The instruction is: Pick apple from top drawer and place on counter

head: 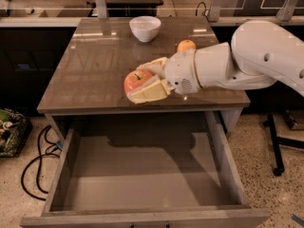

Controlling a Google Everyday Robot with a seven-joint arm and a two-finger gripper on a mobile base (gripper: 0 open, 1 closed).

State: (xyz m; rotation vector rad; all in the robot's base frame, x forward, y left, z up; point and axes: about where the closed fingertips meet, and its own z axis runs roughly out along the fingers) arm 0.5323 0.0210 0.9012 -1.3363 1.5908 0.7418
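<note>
From my remote station, my gripper (pixel 144 80) is clamped on the apple (pixel 134 80), one cream finger (pixel 153 63) above the fruit and one below, over the glossy counter (pixel 85 75) close to its 6 o'clock edge; I cannot tell whether the apple touches the surface. My white arm (pixel 247 61) reaches in from 3 o'clock. The top drawer (pixel 137 175) stands pulled out below the counter, towards 6 o'clock. A white bowl (pixel 145 27) sits near the counter's 12 o'clock edge, and an orange fruit (pixel 186 45) lies at about 2 o'clock from the apple, just behind my wrist
</note>
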